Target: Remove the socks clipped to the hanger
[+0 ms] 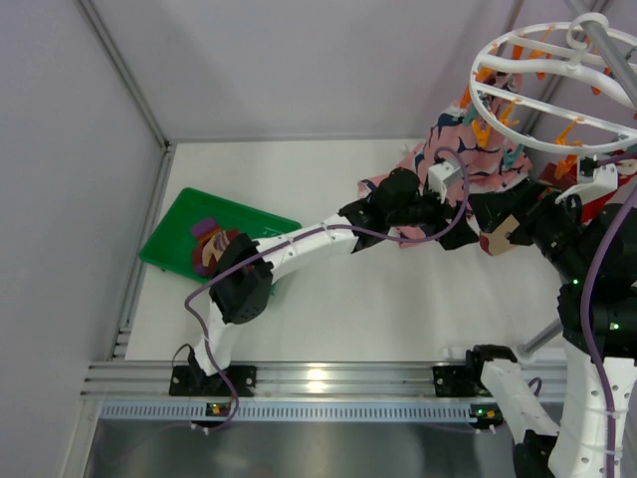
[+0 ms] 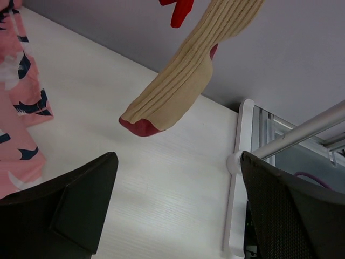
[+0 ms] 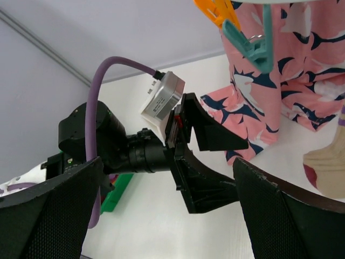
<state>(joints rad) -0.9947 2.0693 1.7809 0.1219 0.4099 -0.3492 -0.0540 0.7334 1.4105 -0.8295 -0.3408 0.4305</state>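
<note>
The round white hanger with orange pegs hangs at the top right. A tan sock with a maroon toe hangs from above, and a red sock tip shows beside it. The tan sock also shows in the top view and at the right wrist view's edge. My left gripper is open and empty, below and short of the tan sock; the top view shows it under the hanger. My right gripper is open and empty, facing the left gripper. A maroon sock lies in the green tray.
A large pink cloth with navy and white print hangs from the hanger, behind the left gripper. Teal and orange pegs hang above it. A grey frame pole slants at the table's right edge.
</note>
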